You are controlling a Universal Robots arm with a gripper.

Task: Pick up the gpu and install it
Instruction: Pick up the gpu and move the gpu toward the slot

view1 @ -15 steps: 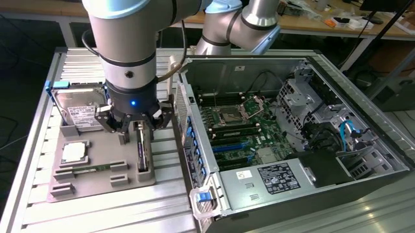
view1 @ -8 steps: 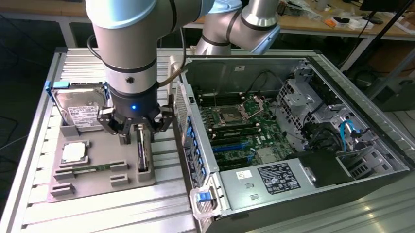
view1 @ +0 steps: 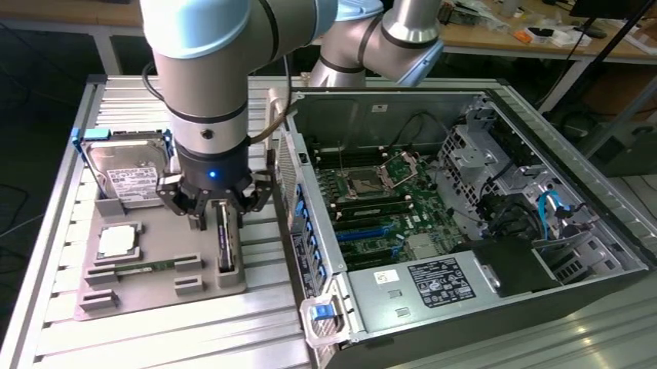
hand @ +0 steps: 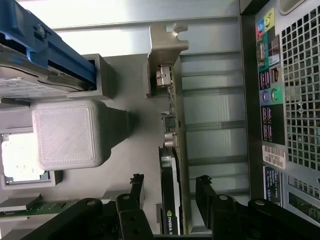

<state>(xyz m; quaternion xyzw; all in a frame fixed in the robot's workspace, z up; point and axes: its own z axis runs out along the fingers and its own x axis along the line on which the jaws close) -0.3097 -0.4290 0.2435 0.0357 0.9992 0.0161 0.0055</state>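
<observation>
The gpu (view1: 227,244) stands on its long edge in a slot of the grey holder plate (view1: 154,296), at the exterior view's left. The wrist view shows the gpu (hand: 170,165) edge-on, with its silver bracket (hand: 165,55) at the far end. My gripper (view1: 224,219) hangs right over the card. It is open, and its two black fingers (hand: 137,187) stand on either side of the board with a gap on each side. My gripper (hand: 170,186) holds nothing.
A silver hard drive (view1: 128,173) in a blue frame, a processor (view1: 118,240) and a green memory stick (view1: 144,267) share the holder plate. The open computer case (view1: 462,215) lies close to the plate at the exterior view's right. Its rear port panel (hand: 272,100) runs alongside the gpu.
</observation>
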